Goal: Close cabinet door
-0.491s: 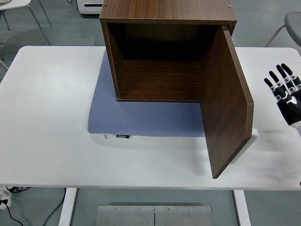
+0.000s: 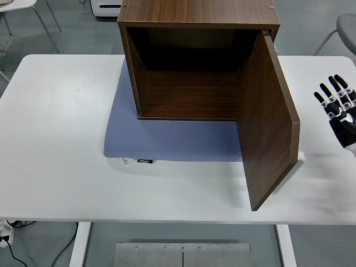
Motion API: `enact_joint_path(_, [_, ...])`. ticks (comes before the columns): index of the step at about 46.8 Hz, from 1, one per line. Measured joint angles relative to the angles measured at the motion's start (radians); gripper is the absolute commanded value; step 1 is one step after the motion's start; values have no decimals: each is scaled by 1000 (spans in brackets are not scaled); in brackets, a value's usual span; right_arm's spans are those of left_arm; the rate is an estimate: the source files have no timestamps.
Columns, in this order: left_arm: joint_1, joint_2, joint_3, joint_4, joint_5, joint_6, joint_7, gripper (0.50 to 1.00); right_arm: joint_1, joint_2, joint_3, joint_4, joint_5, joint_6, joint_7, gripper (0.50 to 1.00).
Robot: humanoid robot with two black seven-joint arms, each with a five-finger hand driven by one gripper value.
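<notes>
Head view: against the frame half a second earlier, the right hand (image 2: pixel 338 108) sits marginally higher and further toward the right edge of the picture; the cabinet, its door and the mat show no change of position. The cabinet (image 2: pixel 197 14) is a dark walnut-coloured wooden box standing at the far middle of the white table (image 2: pixel 55 139), its open front facing the near edge, its interior bare and shadowed toward the back. It rests on a blue-grey mat (image 2: pixel 167 139), which extends forward and to the left of the cabinet base and carries a small dark label at its near edge. The cabinet door (image 2: pixel 267 119) is hinged on the cabinet's right side and stands wide open, swung out toward the near edge of the table, its free edge reaching close to the table's front; the panel is upright and matches the cabinet in colour and grain. The door is not yet closed. The right hand enters from the right edge of the picture, well apart from the door, with its fingers (image 2: pixel 329 94) extended upward and slightly spread. It holds nothing and touches neither the door nor the cabinet. A chair leg shows at the upper left, beyond the table.
</notes>
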Motion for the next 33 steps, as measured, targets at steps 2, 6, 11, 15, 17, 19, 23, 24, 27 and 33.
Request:
enact_joint_path(2, [3, 0, -1, 0, -1, 1, 0, 1000, 0, 0, 0, 0, 0, 0, 0, 1000])
enact_joint_path(6, [10, 0, -1, 1, -1, 2, 0, 1000, 0, 0, 2, 0, 0, 0, 0, 1000])
enact_joint_path(11, [12, 0, -2, 1, -1, 2, 0, 1000, 0, 0, 2, 0, 0, 0, 0, 1000])
enact_joint_path(15, [11, 0, -2, 1, -1, 2, 0, 1000, 1, -2, 2, 0, 0, 0, 0, 1000])
enact_joint_path(17, [11, 0, -2, 1, -1, 2, 0, 1000, 1, -3, 1, 0, 0, 0, 0, 1000])
enact_joint_path(19, [11, 0, -2, 1, 0, 2, 0, 1000, 1, -4, 1, 0, 0, 0, 0, 1000])
enact_joint_path(23, [11, 0, -2, 1, 0, 2, 0, 1000, 2, -9, 0, 0, 0, 0, 0, 1000])
enact_joint_path(24, [12, 0, -2, 1, 0, 2, 0, 1000, 2, -10, 0, 0, 0, 0, 0, 1000])
enact_joint_path(27, [11, 0, -2, 1, 0, 2, 0, 1000, 2, -13, 2, 0, 0, 0, 0, 1000])
enact_joint_path(33, [11, 0, -2, 1, 0, 2, 0, 1000, 2, -23, 7, 1, 0, 0, 0, 1000])
